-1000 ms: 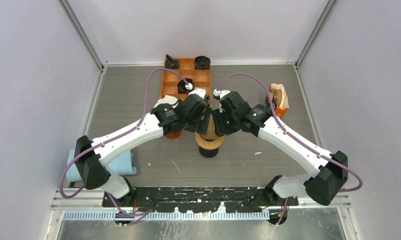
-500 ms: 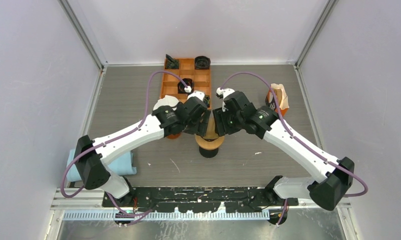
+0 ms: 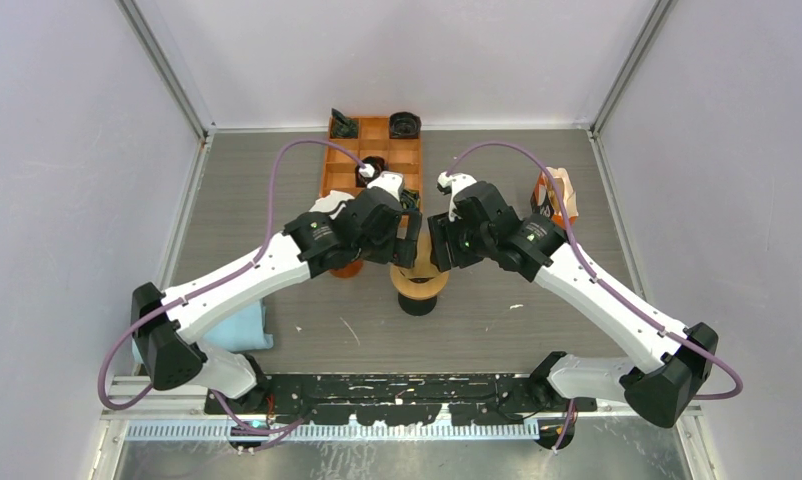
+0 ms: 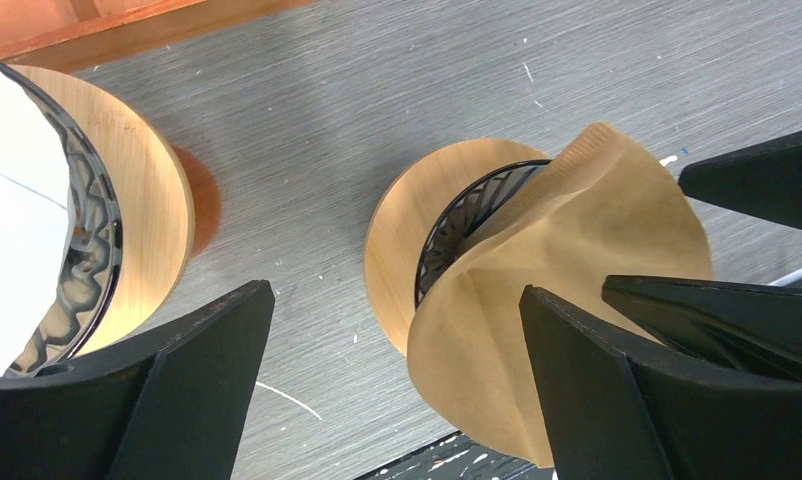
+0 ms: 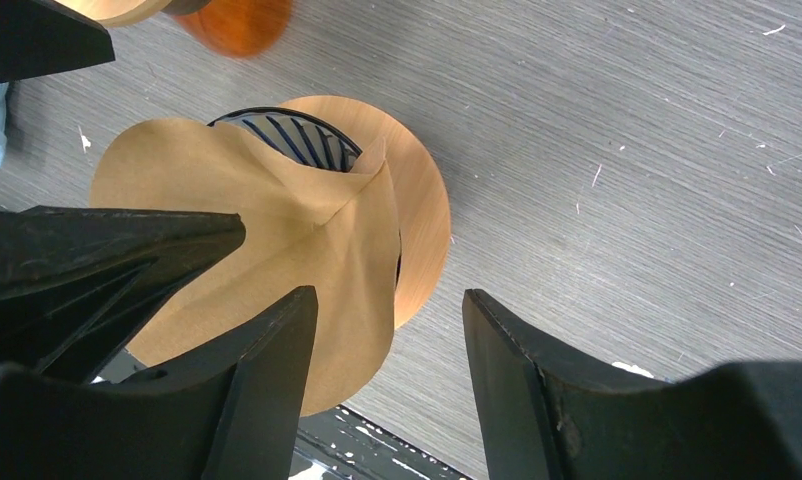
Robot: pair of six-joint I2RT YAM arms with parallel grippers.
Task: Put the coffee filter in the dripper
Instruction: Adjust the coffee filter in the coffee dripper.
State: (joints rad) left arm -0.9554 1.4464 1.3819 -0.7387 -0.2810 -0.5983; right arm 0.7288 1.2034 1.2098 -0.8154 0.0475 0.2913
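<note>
Our left tool (image 4: 395, 295) and right tool (image 5: 389, 296) hang open above the filter (image 4: 577, 250), which we see draped askew on the dripper (image 4: 397, 240).

The brown coffee filter (image 4: 577, 270) lies creased over the dripper (image 4: 402, 240), under the left gripper (image 4: 397, 292). Only a sliver of the dripper's ribbed cone shows.

Grey wood-grain table (image 3: 497, 320), plain pale walls (image 3: 67, 150) on three sides, metal corner posts (image 3: 170, 75), even light

The brown coffee filter (image 5: 257, 220) lies creased and tilted over the dripper (image 5: 424, 215), spilling past its wooden rim toward 8 o'clock; black ribs (image 5: 297, 135) show at 12; the right gripper (image 5: 387, 300) stands spread wide at 6.
</note>
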